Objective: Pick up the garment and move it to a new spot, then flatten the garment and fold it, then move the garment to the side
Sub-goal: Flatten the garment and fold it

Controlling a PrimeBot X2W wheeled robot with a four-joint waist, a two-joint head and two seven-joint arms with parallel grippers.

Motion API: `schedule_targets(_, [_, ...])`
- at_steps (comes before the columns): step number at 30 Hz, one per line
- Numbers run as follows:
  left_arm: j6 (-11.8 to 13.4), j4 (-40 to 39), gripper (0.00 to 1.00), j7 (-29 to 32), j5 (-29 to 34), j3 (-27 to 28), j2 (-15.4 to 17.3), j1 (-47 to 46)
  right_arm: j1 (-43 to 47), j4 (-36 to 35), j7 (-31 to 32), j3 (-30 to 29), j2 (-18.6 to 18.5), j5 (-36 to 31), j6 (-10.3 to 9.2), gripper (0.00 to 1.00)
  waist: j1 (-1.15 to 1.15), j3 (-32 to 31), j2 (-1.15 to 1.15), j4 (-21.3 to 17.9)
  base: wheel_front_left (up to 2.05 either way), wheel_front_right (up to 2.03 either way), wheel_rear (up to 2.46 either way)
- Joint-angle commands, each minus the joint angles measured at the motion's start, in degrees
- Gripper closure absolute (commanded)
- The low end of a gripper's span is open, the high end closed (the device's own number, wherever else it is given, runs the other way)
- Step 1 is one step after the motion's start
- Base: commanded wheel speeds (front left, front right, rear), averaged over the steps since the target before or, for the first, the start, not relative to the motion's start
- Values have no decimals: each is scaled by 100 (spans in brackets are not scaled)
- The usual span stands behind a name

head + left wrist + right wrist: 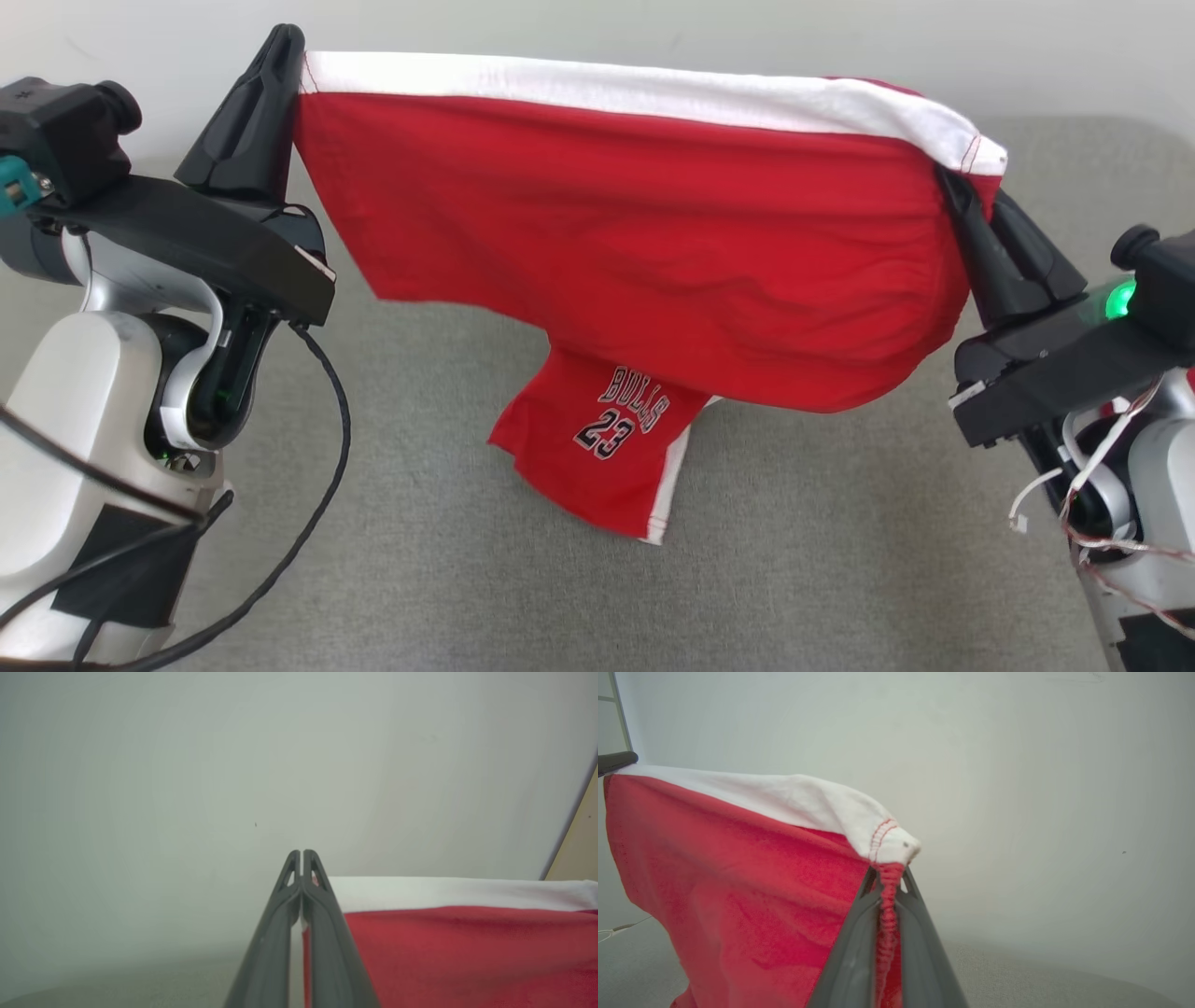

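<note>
The garment is a pair of red shorts with a white band and "BULLS 23" printed on one leg. It hangs stretched in the air above the grey surface. My left gripper is shut on its left top corner, and my right gripper is shut on the right top corner. One leg of the shorts droops down toward the surface, whether it touches I cannot tell. The left wrist view has the closed left gripper pinching the garment. In the right wrist view the right gripper clamps the bunched hem of the garment.
A pale wall rises just behind the grey padded surface. Black cables loop beside my left arm, and thin white wires hang by my right arm.
</note>
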Motion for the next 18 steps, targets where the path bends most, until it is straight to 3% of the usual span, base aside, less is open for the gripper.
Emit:
schedule_targets(1, [49, -86, 100, 24, 41, 35, 67, 75, -87, 43, 24, -32, -74, 84, -4, 100, 0, -335, 0, 48, 0, 0, 0])
schedule_targets(5, [136, -231, 100, 259, -10, 1, 96, 52, -271, 299, 99, 37, -113, 242, -4, 100, 0, -497, 0, 54, 0, 0, 0])
schedule_targets(9, [21, 36, 100, 572, -186, -109, 2, -145, -700, 877, 161, 221, -140, 409, -4, 100, 0, -512, 0, 42, 0, 0, 0])
schedule_targets(18, [-423, 1953, 100, 911, -467, -171, -346, -1464, -2566, 3026, -85, 760, -37, 737, -4, 100, 0, -71, 0, -39, 0, 0, 0])
